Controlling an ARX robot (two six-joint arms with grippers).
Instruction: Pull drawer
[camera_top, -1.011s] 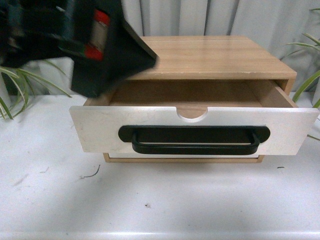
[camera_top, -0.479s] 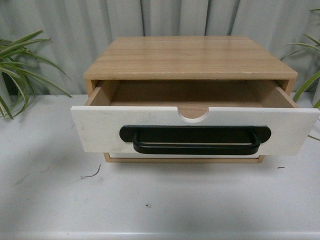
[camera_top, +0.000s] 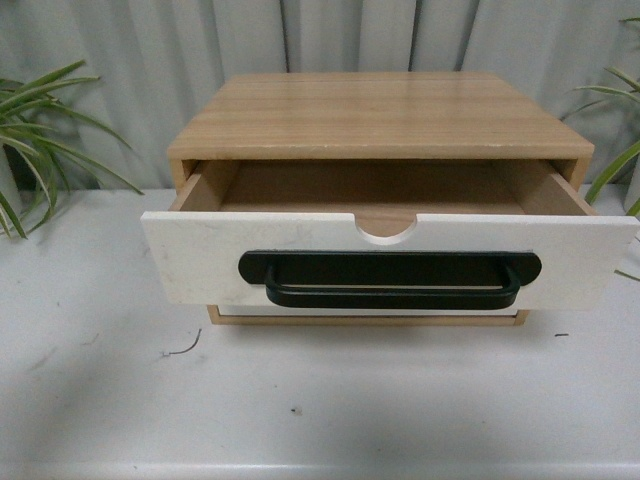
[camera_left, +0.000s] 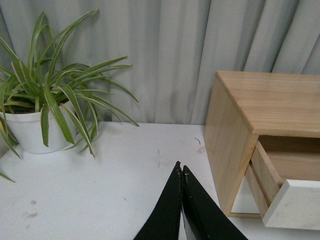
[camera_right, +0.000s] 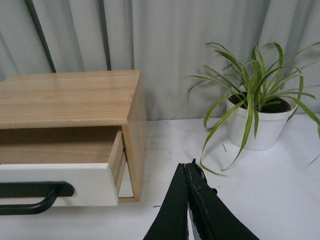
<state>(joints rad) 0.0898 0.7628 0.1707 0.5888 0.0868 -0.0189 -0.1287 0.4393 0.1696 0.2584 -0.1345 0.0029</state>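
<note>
Drawer sitting pulled out at frame centre; left hand, right hand both clenched empty, clear of handle; further pull needing straight, level draw.

drawer: white front, pale brown inside
handle: black
cabinet: light wood, straight grain
worktop: white, few dark specks
curtain: grey
plant: green, paler streaks
pot: white
left claw: black
right claw: black

The left gripper and right gripper are black, tapering wedges.
</note>
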